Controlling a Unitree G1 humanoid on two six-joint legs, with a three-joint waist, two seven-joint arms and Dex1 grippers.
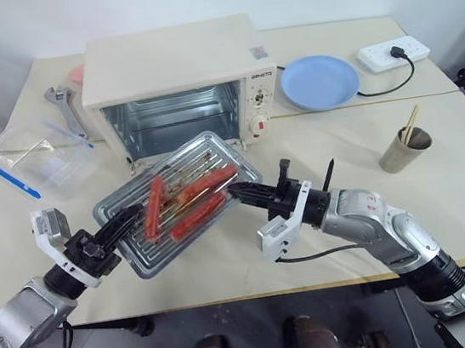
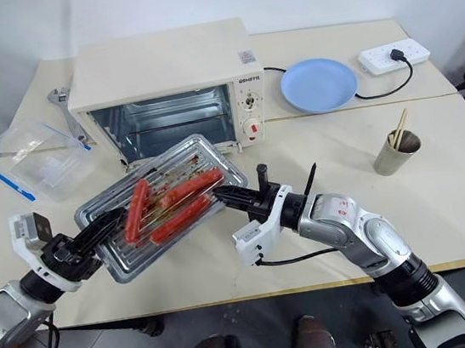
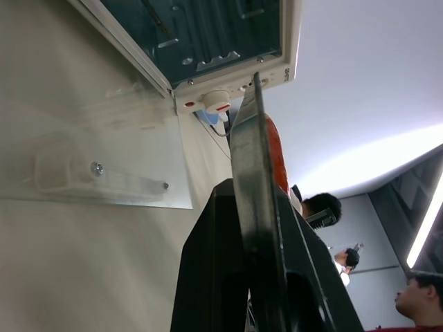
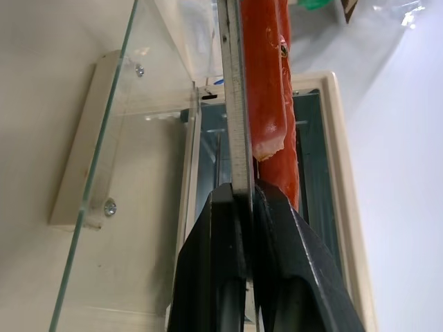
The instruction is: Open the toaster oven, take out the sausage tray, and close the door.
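Observation:
The cream toaster oven stands at the back of the table with its cavity open. Its glass door lies folded down flat in front of it, mostly under the tray. The shiny sausage tray, with a ribbed bottom and three red sausages, hangs tilted above the door, clear of the oven. My left gripper is shut on the tray's left rim. My right gripper is shut on its right rim. In the right wrist view the fingers clamp the thin metal edge.
A clear plastic box with blue clips sits left of the oven, with a metal tool behind it. A blue plate, a power strip and a cup with chopsticks are on the right. People stand on my side of the table.

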